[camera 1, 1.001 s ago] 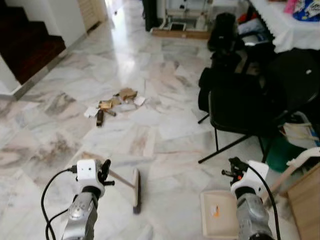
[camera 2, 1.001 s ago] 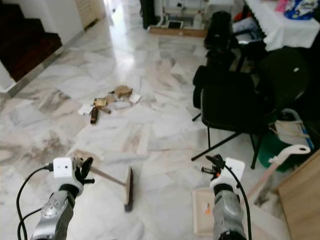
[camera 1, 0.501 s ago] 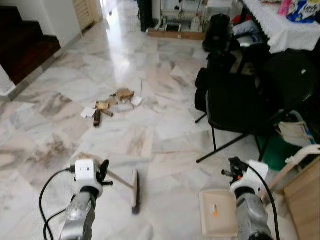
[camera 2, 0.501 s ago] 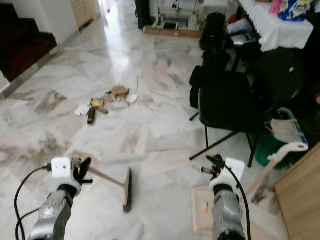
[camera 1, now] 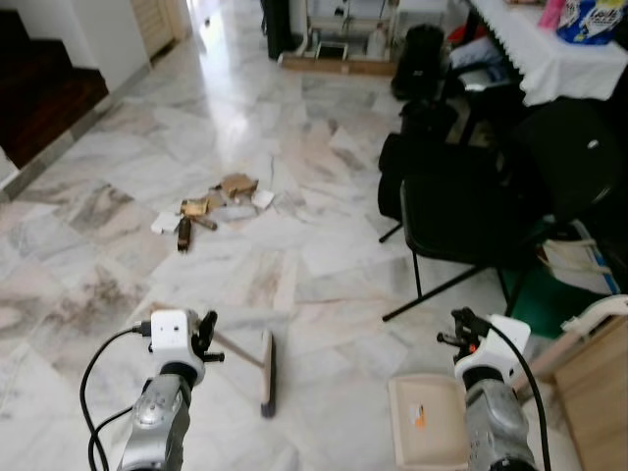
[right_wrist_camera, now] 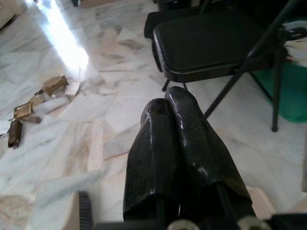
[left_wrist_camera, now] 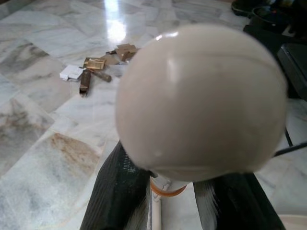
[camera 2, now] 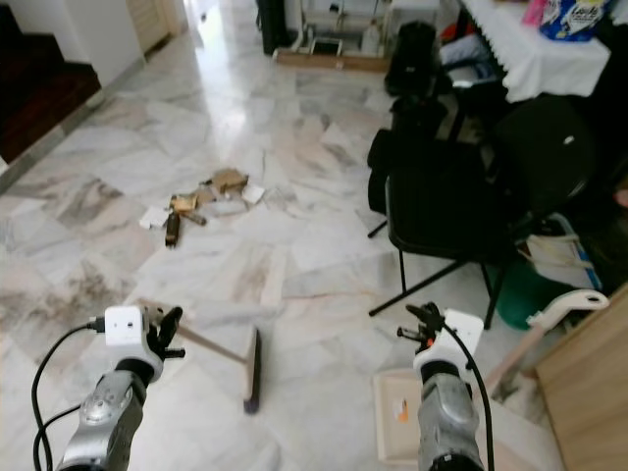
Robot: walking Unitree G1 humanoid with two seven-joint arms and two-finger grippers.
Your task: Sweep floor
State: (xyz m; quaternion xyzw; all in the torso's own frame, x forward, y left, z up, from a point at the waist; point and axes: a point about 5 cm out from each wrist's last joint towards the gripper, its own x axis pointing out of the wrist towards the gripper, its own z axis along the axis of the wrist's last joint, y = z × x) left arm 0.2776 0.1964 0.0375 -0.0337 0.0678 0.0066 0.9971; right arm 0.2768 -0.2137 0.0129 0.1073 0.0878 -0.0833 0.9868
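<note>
Near our left side, the left gripper (camera 1: 203,339) clamps the broom handle (left_wrist_camera: 201,100), keeping the broom head (camera 1: 266,371) on the floor for sweeping. Far left lies the debris pile (camera 1: 211,208). Our right gripper (right_wrist_camera: 180,148), fingers pressed together, hovers above the dustpan (camera 1: 429,434).

A lived-in room of a home, somewhat cluttered.
Polished marble-patterned floor tiles (camera 1: 294,147), a dark wooden staircase (camera 1: 44,98), a black folding chair (camera 1: 461,211), and a table under a white lace-edged cloth (camera 1: 549,59) show it.
</note>
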